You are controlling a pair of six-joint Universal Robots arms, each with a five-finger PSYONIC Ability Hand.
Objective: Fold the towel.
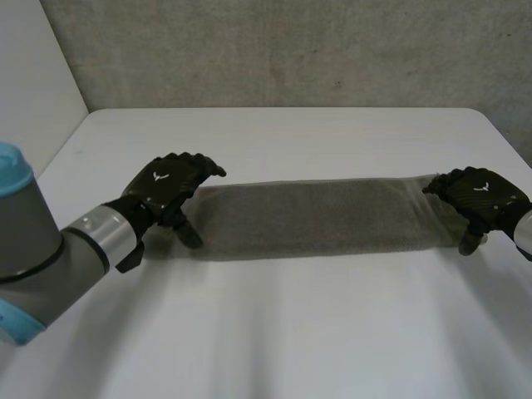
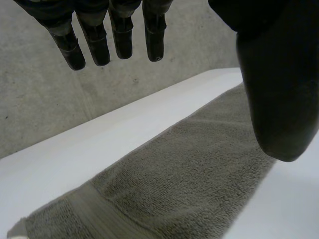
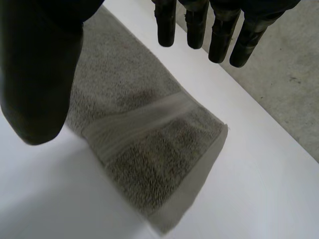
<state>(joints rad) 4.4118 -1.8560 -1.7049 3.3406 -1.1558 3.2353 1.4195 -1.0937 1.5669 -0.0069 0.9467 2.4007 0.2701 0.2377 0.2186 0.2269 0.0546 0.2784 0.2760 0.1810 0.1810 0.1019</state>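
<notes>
Grey terry towel (image 1: 320,218) lies stretched on the white counter (image 1: 291,332), its ends beneath left robot hand (image 1: 170,187) and right robot hand (image 1: 480,193), both spread, empty. Grasp pending: next, pinch an end and fold across.

On my screen the towel (image 1: 316,218) reads dull grey-green, with a paler ribbed band (image 3: 139,119) across it near its end and a pale hem. The table (image 1: 291,332) is white. The left robot hand (image 1: 170,189) and right robot hand (image 1: 478,193) are black, each with a small white mark on its back. The left arm (image 1: 50,249) is grey, its cap (image 1: 10,170) light blue. The wall (image 1: 291,50) is mottled grey.
</notes>
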